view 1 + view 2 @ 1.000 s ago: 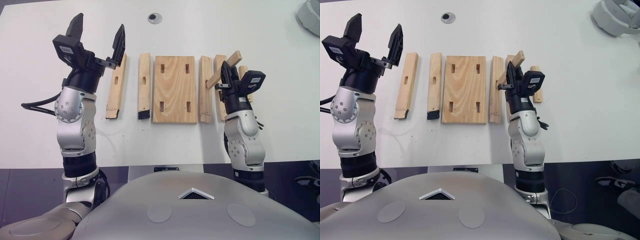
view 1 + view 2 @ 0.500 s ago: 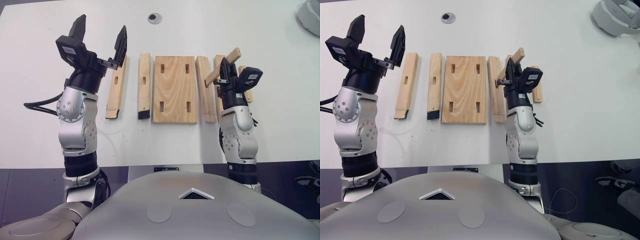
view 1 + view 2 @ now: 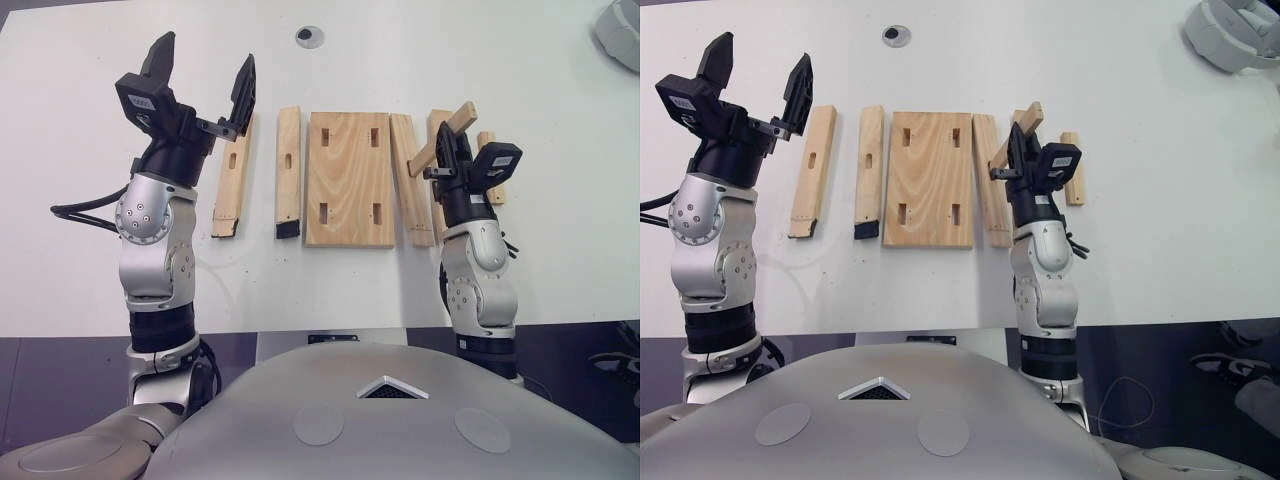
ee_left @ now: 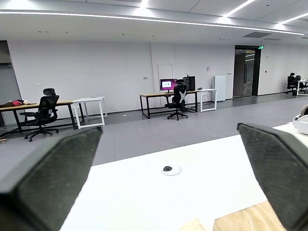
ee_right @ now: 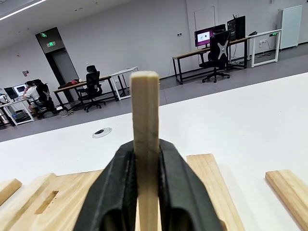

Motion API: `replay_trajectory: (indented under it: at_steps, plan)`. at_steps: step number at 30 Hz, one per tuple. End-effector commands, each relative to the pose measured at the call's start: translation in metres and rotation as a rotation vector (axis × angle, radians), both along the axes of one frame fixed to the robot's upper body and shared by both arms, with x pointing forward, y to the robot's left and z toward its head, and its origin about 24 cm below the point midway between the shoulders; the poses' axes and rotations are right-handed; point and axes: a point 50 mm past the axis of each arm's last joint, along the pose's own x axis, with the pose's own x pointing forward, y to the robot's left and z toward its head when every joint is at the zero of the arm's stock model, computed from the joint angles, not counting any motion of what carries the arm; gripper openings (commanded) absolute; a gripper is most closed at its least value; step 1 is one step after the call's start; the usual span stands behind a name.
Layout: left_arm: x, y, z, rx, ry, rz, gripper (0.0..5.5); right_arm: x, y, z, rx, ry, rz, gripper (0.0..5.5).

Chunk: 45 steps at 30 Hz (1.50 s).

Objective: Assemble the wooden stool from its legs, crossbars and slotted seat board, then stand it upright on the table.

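The slotted seat board (image 3: 349,180) lies flat mid-table. Two legs (image 3: 232,185) (image 3: 288,170) lie to its left, and a third leg (image 3: 411,180) lies slightly slanted against its right edge. A fourth leg (image 3: 440,122) is partly hidden behind my right arm. My right gripper (image 3: 448,150) is shut on a crossbar (image 3: 440,140) and holds it tilted above those right-hand legs. In the right wrist view the crossbar (image 5: 146,120) stands between the fingers (image 5: 115,192). A short crossbar (image 3: 1071,170) lies farther right. My left gripper (image 3: 206,50) is raised and open above the leftmost leg, with nothing in it.
A round grommet (image 3: 309,37) sits in the white table (image 3: 80,250) beyond the board. A white device (image 3: 620,30) rests at the far right corner. Bare tabletop lies left of the legs and along the front edge.
My right gripper has shifted a little left with the crossbar. The leg beside the board's right edge has slanted, its far end now closer to the board. The left arm barely moved.
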Motion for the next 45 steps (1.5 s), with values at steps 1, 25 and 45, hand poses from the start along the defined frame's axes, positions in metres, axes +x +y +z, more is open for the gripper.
replay_trajectory:
  at_steps: [1,25,45]
  plan:
    - [0.001,-0.001,-0.001,0.016,0.002,-0.006,5.18,0.001,0.0,-0.006,0.032,0.04,-0.007,0.42]
    - [0.001,-0.007,-0.002,0.046,0.001,-0.033,5.18,0.002,-0.002,-0.007,0.031,0.024,-0.029,0.42]
    - [0.001,-0.009,-0.003,0.061,-0.007,-0.029,5.18,0.009,-0.008,-0.013,-0.35,-0.024,-0.037,0.42]
